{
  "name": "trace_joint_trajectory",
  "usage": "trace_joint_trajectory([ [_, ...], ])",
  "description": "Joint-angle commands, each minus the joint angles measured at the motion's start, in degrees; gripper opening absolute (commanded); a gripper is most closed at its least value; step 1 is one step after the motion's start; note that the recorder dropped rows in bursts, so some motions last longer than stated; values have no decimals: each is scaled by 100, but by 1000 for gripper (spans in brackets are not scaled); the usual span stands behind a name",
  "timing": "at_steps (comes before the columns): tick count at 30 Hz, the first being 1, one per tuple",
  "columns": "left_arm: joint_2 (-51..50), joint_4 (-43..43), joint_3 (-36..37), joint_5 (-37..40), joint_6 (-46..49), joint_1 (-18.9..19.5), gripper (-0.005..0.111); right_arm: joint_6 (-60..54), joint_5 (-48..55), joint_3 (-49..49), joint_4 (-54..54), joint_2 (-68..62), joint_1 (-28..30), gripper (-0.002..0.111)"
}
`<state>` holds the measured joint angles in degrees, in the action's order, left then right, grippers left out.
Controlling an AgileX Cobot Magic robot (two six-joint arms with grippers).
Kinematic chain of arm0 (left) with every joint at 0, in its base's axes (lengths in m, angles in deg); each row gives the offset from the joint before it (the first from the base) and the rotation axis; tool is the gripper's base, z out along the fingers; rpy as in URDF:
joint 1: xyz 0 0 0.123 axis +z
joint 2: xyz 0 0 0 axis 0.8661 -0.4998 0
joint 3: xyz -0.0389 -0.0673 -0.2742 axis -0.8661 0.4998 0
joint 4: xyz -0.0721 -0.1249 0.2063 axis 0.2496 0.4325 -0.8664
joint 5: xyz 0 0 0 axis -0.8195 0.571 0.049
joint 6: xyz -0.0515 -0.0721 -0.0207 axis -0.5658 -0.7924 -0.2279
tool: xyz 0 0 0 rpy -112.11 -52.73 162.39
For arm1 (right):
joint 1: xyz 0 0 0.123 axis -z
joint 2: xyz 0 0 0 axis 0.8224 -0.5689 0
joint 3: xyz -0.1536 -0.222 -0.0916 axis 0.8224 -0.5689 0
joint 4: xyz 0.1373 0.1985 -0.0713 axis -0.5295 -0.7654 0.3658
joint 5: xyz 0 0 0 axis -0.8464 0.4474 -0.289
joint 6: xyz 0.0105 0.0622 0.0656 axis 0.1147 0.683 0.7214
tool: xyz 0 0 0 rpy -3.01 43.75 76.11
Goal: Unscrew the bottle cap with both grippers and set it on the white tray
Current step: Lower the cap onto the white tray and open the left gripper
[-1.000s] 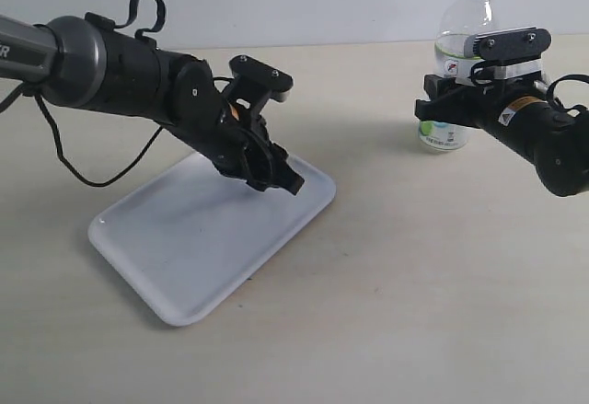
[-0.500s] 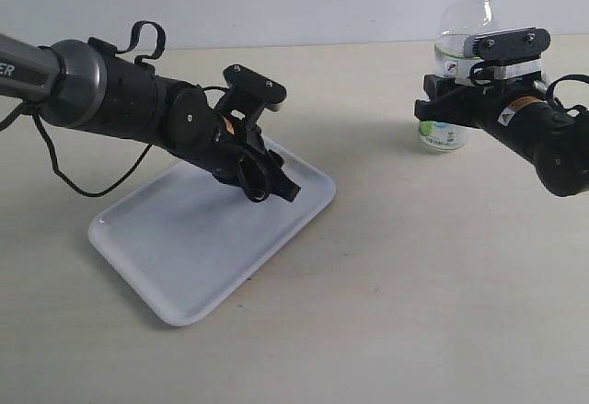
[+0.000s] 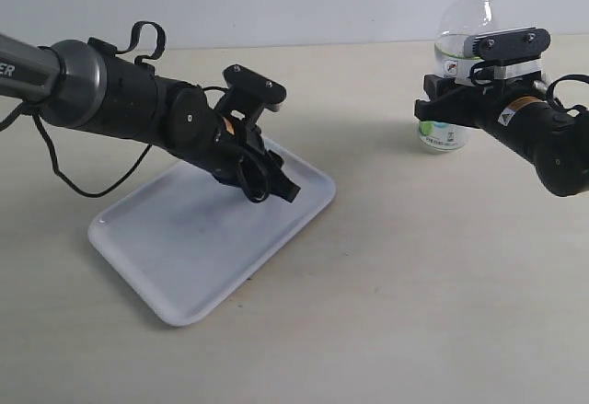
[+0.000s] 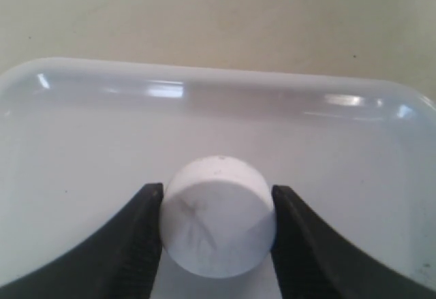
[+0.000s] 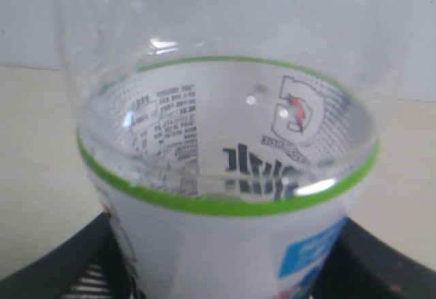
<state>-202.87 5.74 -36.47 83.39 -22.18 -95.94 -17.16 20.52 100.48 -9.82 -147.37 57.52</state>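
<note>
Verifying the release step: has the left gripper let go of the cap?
No: the left wrist view shows the bottle cap clamped between the fingers of the left gripper, white tray behind it.

Left arm (image 3: 120,96) enters from left edge, forearm sloping down toward right. Left gripper (image 3: 282,185) points down-right, low. Its fingers (image 4: 133,244) pinch bottle cap (image 4: 218,227) on both sides. Right arm (image 3: 552,146) enters from right edge, near level. Right gripper (image 3: 440,109) faces left, jaws clamped around bottle (image 3: 465,17) at mid-body. Grey-white block (image 3: 511,47) sits atop wrist.
</note>
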Motion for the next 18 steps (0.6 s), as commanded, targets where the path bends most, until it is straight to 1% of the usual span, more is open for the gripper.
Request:
trace_joint_trajectory([
  [1,25,-31,31,200,47,-3,0,-16,-8,43,-15,4,26,0],
  [10,-91,-48,31,269,173,-3,1,20,-10,43,-15,4,26,0],
  [12,-91,-48,31,260,173,-3,6,20,-10,43,-15,4,26,0],
  [15,-91,-48,31,230,173,-3,19,20,-10,43,-15,4,26,0],
  [18,-91,-48,31,205,173,-3,37,20,-10,43,-15,4,26,0],
])
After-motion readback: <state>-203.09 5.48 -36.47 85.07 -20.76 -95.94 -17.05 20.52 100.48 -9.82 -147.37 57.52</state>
